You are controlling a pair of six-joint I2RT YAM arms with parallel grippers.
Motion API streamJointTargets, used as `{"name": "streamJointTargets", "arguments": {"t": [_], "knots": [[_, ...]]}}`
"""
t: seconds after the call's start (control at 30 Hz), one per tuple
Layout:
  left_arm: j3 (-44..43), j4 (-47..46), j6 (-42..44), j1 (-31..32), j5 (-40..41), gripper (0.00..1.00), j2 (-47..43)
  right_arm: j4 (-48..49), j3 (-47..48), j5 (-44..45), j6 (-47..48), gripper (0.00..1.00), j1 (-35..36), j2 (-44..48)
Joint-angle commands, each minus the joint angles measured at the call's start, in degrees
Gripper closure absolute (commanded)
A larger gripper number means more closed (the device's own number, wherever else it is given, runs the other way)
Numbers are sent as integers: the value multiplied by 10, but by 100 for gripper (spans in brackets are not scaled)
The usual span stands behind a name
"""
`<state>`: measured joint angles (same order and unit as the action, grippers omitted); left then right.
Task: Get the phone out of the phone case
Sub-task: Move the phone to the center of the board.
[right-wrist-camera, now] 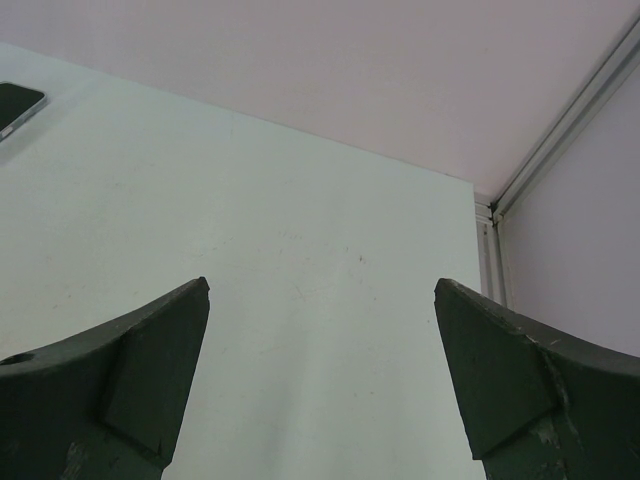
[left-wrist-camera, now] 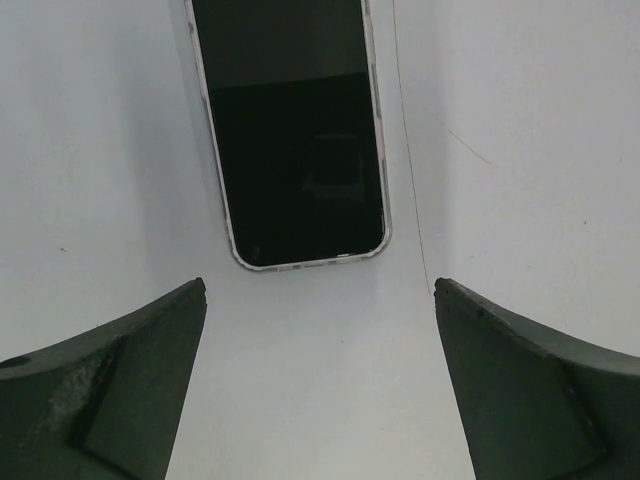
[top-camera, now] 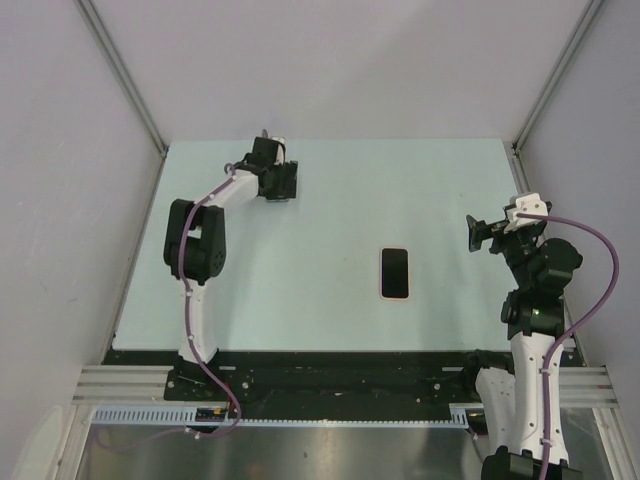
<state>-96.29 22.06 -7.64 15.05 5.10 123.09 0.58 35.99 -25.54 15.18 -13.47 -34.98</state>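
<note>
- Your left gripper [top-camera: 284, 182] is spread wide and holds nothing. Both of its fingers [left-wrist-camera: 120, 385] are clear of everything, above the bare table [top-camera: 300, 260].
- Your right gripper [top-camera: 476, 233] is just as wide and also empty. It hangs near the table's right edge, and its fingers [right-wrist-camera: 130, 380] touch nothing.
- The phone [top-camera: 396, 272] lies flat with its dark screen up, right of the table's middle. It sits between the two grippers, nearer the right one and well apart from both.
- Its long axis runs from the near edge toward the far edge. You cannot tell which end is its top.
- The phone case [left-wrist-camera: 300, 265] shows as a pale rim hugging the phone's edge, with the phone seated inside it.
- In the left wrist view a short end of the phone faces the gap between the fingers, ahead of them.
- In the right wrist view only a corner shows, at the far left.
</note>
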Motion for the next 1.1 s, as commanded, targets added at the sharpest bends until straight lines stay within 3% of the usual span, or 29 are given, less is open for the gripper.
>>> {"name": "streamJointTargets", "arguments": {"t": [0.0,1.07], "knots": [[-54,27,-19,10,41,0,25,9,0,-1,2,0,-3,4],[-172,75,-41,8,41,0,127,10,0,5,8,0,-7,0]]}}
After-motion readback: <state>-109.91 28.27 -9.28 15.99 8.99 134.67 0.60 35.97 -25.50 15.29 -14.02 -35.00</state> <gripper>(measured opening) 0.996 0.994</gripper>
